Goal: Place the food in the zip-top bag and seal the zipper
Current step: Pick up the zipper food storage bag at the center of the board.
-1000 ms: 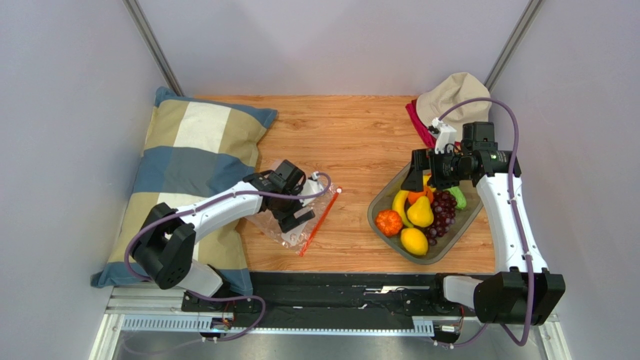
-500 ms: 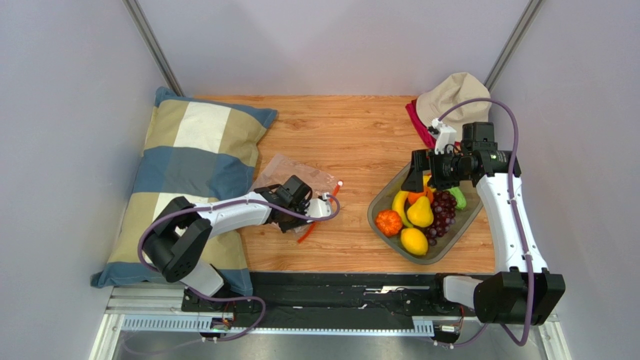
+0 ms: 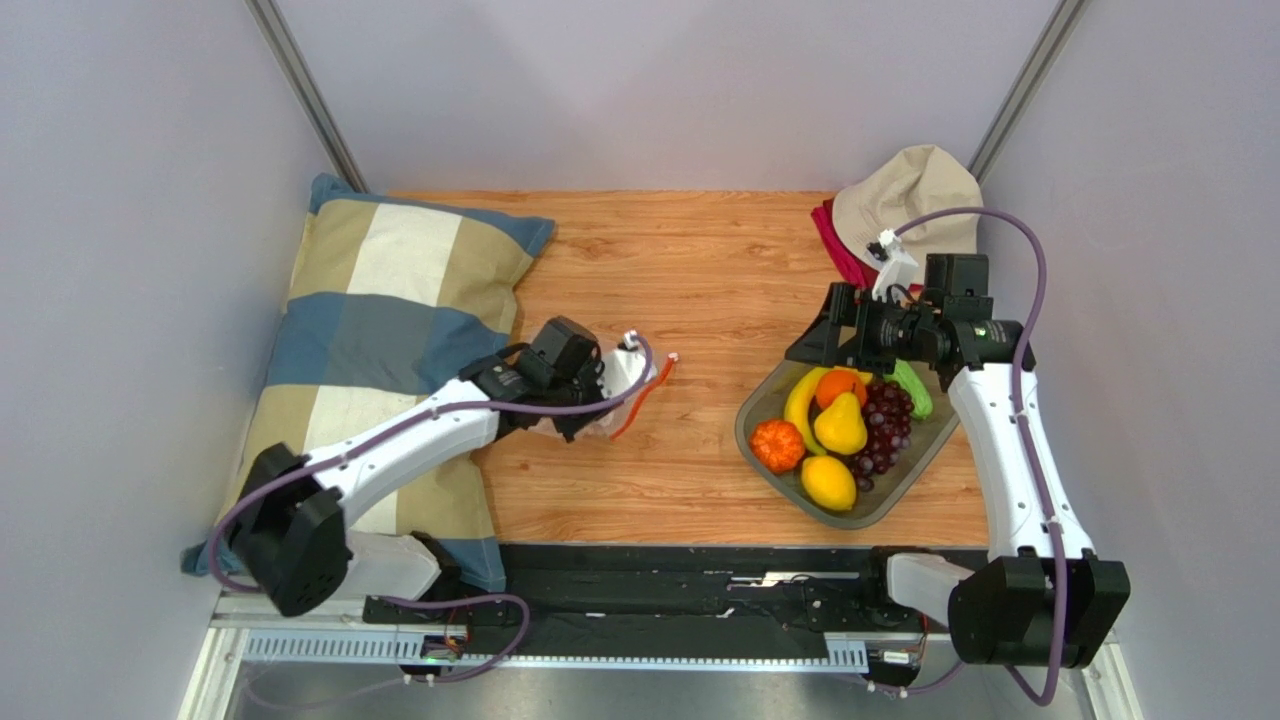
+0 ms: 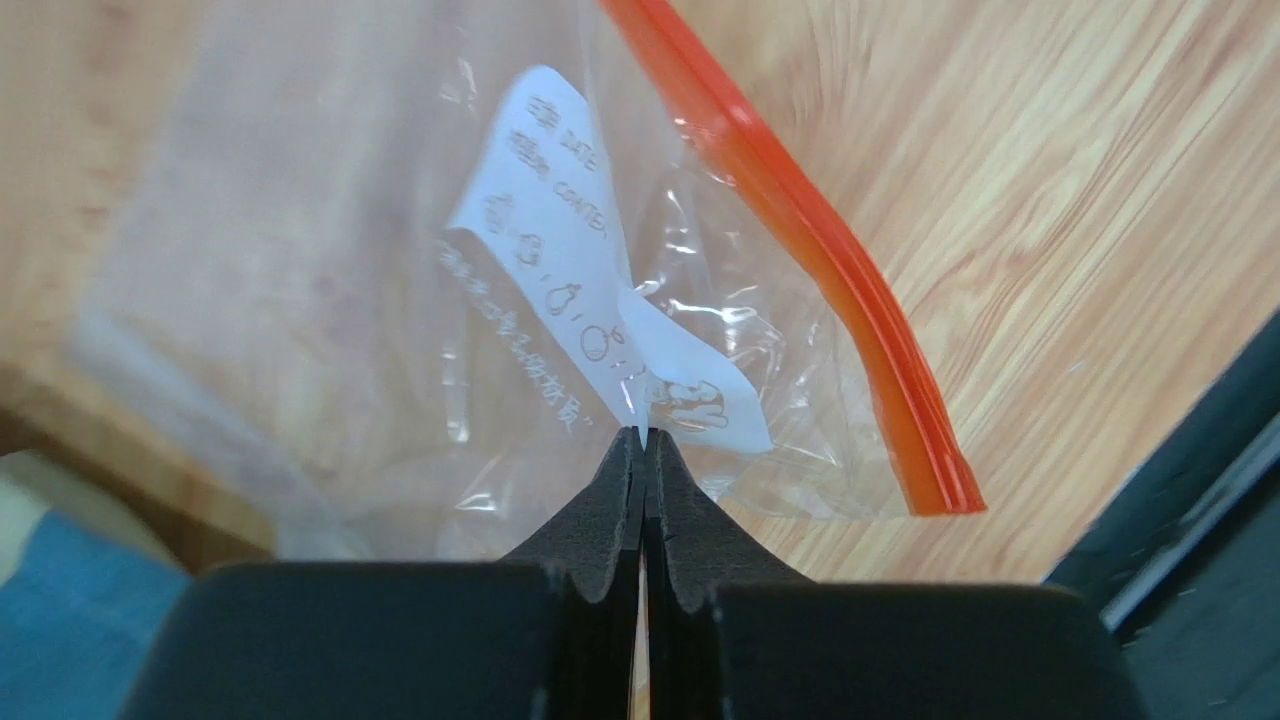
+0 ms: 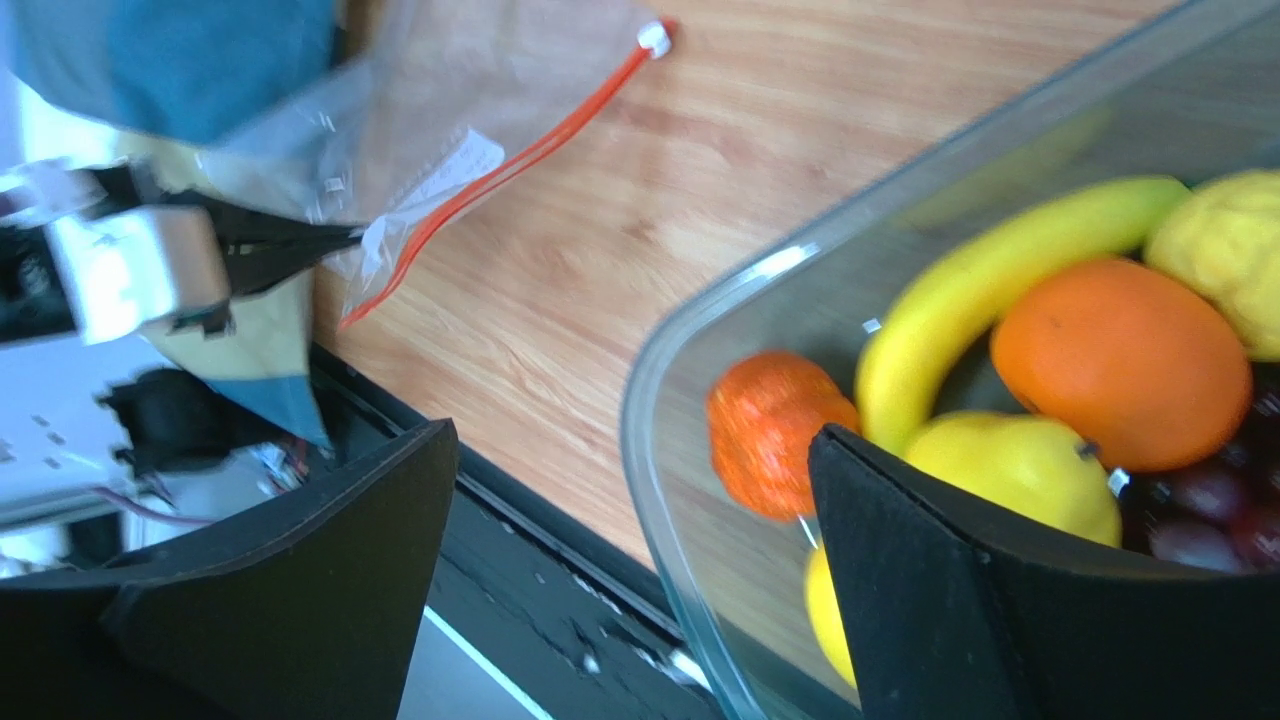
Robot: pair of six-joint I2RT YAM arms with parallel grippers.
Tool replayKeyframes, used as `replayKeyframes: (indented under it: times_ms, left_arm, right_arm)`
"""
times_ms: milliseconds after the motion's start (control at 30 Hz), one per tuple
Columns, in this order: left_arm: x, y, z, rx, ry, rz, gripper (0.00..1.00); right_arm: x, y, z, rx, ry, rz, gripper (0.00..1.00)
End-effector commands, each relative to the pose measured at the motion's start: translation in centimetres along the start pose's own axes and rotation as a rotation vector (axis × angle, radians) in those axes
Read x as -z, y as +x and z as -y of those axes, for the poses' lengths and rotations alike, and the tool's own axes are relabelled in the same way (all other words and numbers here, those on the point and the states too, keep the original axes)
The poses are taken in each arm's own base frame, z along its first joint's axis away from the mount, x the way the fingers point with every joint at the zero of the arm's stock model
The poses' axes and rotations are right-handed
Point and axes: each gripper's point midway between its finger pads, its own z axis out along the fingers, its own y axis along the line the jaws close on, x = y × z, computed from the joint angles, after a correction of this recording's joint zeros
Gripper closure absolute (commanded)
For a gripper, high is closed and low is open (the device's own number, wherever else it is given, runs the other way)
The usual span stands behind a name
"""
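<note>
left wrist view: left hand [image 4: 646,446] clenched on the zip-top bag [image 4: 346,285] at its label, zipper [image 4: 796,225] slanting alongside. the food [image 3: 842,428] lies in the tray [image 3: 751,405], well apart from the bag, below the released right hand [image 3: 842,338], the nearer arm.

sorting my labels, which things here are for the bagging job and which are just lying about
For the job: clear crinkly zip-top bag; its orange-red zipper strip; toy fruits in the grey translucent tray; left gripper pinching the bag.
Lying about: blue-and-beige checked pillow; beige cloth hat; dark red cloth.
</note>
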Motion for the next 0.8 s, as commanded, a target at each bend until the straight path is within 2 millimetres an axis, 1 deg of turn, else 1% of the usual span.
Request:
replayKeyframes:
  times_ms: [0,33,67,100,133,167,200,233,267,300,333,400,433,533,567,600,633,700,767]
  left_arm:
    - [5.6,-6.0,-0.8,0.157,-0.034,0.233,1.0]
    - [6.4,-6.5,-0.9,0.183,-0.039,0.26,1.0]
    - [6.9,-6.8,-1.1,0.195,-0.054,0.269,1.0]
    - [7.7,-7.4,-1.6,0.216,-0.067,0.284,1.0]
    - [8.2,-7.6,-2.1,0.264,-0.076,0.295,1.0]
    - [8.9,-8.2,-2.6,0.291,-0.08,0.314,1.0]
    - [9.4,-8.4,-3.0,0.314,-0.085,0.328,1.0]
    - [9.9,-8.8,-3.2,0.347,-0.089,0.349,1.0]
    - [10.6,-9.4,-3.8,0.354,-0.106,0.381,1.0]
    - [10.9,-9.6,-3.9,0.356,-0.109,0.4,1.0]
    - [11.7,-10.1,-3.8,0.354,-0.112,0.435,1.0]
    - [12.3,-10.9,-3.5,0.348,-0.095,0.486,1.0]
    - [12.9,-11.2,-3.2,0.347,-0.082,0.512,1.0]
    - [13.5,-11.5,-2.8,0.391,-0.066,0.544,1.0]
    - [13.4,-11.4,-2.7,0.396,-0.06,0.542,1.0]
    - [13.4,-11.4,-2.5,0.402,-0.052,0.543,1.0]
    - [13.6,-11.5,-2.4,0.403,-0.048,0.553,1.0]
    - [13.6,-11.5,-2.1,0.397,-0.037,0.569,1.0]
    - [13.9,-11.6,-1.9,0.379,-0.032,0.595,1.0]
  right_arm:
    - [-0.9,-4.0,-3.4,-0.117,-0.159,0.151,0.1]
    - [-1.5,-4.6,-4.6,-0.104,-0.196,0.162,0.11]
    - [-1.7,-5.0,-5.2,-0.109,-0.21,0.166,0.12]
    - [-2.1,-5.0,-6.2,-0.141,-0.236,0.153,0.12]
    - [-2.5,-5.7,-6.8,-0.143,-0.254,0.162,0.14]
    - [-2.7,-5.7,-7.3,-0.157,-0.273,0.151,0.14]
    - [-3.0,-5.6,-8.3,-0.197,-0.299,0.132,0.15]
    - [-3.6,-5.7,-8.6,-0.213,-0.314,0.125,0.17]
    - [-3.8,-5.7,-9.0,-0.236,-0.328,0.117,0.19]
    - [-4.3,-5.5,-9.8,-0.241,-0.348,0.103,0.2]
    - [-4.8,-5.6,-10.1,-0.283,-0.364,0.101,0.21]
    - [-5.6,-5.4,-11.0,-0.307,-0.381,0.089,0.25]
    - [-6.1,-5.7,-11.4,-0.343,-0.397,0.086,0.29]
    - [-7.5,-5.5,-12.3,-0.395,-0.418,0.053,0.35]
    - [-7.8,-5.5,-12.5,-0.428,-0.421,0.042,0.37]
    - [-8.2,-5.2,-13.0,-0.438,-0.426,0.024,0.4]
    - [-8.8,-5.2,-13.0,-0.452,-0.429,0.015,0.41]
    - [-9.6,-5.1,-13.5,-0.498,-0.443,-0.016,0.43]
    - [-10.0,-5.5,-14.0,-0.511,-0.457,-0.018,0.43]
